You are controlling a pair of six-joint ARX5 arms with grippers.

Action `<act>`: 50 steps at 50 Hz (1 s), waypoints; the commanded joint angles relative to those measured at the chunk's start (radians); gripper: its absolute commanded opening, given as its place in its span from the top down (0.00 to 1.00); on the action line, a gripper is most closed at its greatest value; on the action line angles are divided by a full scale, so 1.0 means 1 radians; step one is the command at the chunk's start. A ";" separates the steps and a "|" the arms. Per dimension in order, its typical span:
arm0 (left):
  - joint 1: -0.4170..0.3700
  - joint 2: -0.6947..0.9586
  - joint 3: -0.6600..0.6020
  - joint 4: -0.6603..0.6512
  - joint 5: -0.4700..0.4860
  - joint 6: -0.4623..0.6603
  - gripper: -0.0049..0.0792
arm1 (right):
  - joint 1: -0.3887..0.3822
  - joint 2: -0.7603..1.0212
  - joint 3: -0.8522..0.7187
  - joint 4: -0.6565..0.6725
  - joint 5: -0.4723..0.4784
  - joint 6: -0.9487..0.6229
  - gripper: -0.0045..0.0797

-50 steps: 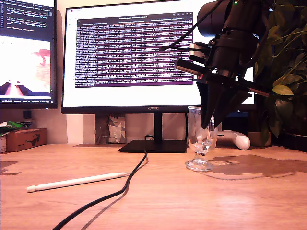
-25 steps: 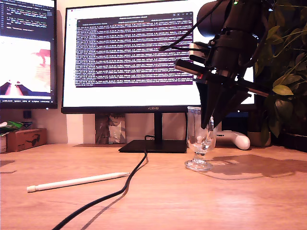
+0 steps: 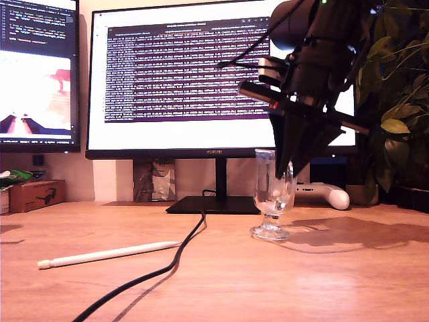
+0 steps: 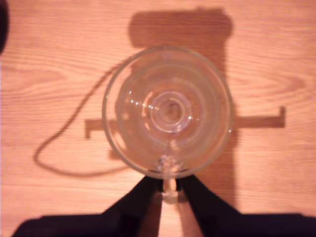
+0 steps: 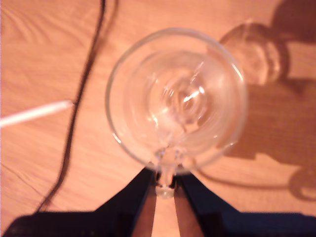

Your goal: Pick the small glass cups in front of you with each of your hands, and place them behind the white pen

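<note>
You will note my second gripper [image 5: 165, 181], fingers [image 5: 139, 197] clamped on the handle of a glass cup [image 3: 271, 194], has brought it slightly nearer the white pen [image 3: 107, 254] than one second ago.

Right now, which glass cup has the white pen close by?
The cup at my second hand: white pen and black cable lie beside it. The cup at my first hand has neither.

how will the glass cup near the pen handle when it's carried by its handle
Likely rigid and fragile: the glass cup is clear glass, so set it down gently. My second pincer pinches only its loop handle, so it may swing or slip. Its tall bowl on a short stem and small foot looks prone to tipping.
</note>
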 commanded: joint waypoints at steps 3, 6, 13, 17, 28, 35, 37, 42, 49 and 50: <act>-0.037 -0.005 0.000 -0.007 0.016 0.009 0.97 | 0.031 0.010 0.044 0.007 -0.005 -0.013 0.96; -0.050 -0.016 0.000 -0.006 0.020 0.011 0.97 | 0.039 0.010 0.053 0.009 -0.005 -0.013 0.96; -0.077 -0.041 0.000 -0.002 0.053 0.011 0.97 | 0.062 0.010 0.064 0.030 -0.006 -0.013 0.96; -0.087 -0.058 0.000 -0.002 0.072 0.011 0.97 | 0.072 0.010 0.071 0.046 -0.008 -0.013 0.96; -0.111 -0.084 0.000 -0.002 0.121 0.010 0.97 | 0.098 0.010 0.094 0.064 -0.011 -0.013 0.96; -0.139 -0.084 0.000 -0.005 0.180 0.008 0.97 | 0.116 0.010 0.095 0.091 -0.027 -0.013 0.96; -0.150 -0.084 0.000 -0.004 0.182 0.008 0.97 | 0.122 0.010 0.095 0.100 -0.030 -0.012 0.96; -0.182 -0.084 0.000 -0.005 0.184 0.002 0.97 | 0.139 0.010 0.095 0.121 -0.030 -0.012 0.96; -0.236 -0.084 0.000 -0.007 0.189 0.002 0.97 | 0.154 0.012 0.095 0.151 -0.031 0.000 0.96; -0.242 -0.084 0.000 -0.009 0.189 0.001 0.97 | 0.154 0.013 0.095 0.157 -0.033 0.000 0.96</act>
